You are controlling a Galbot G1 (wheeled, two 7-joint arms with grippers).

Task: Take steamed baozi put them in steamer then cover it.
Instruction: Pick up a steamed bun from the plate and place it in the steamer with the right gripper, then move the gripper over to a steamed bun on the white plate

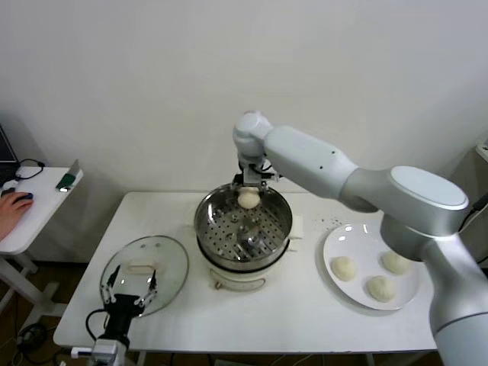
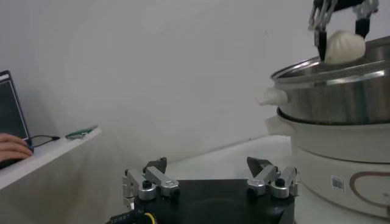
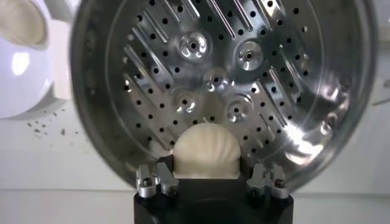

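Nearest the head camera, the left gripper [image 1: 128, 293] hangs low at the table's [image 1: 305, 320] front left edge with its fingers spread wide and nothing between them, just in front of the clear glass lid [image 1: 145, 263] lying flat on the tabletop. Behind that, the steamer [image 1: 242, 223] stands mid-table on its cream pot base [image 2: 341, 164], which carries a small sticker and a curved brown emblem, neither legible. The right gripper [image 1: 250, 183] is poised over the far rim of the basket, clamped on one baozi [image 3: 206, 151] above the perforated steel floor, which has no buns in it. Three more steamed baozi [image 1: 370, 274] sit on the white plate [image 1: 339, 242] to the right of the steamer. A person's hand [image 1: 9, 210] rests on a side desk [image 1: 38, 202] at far left.
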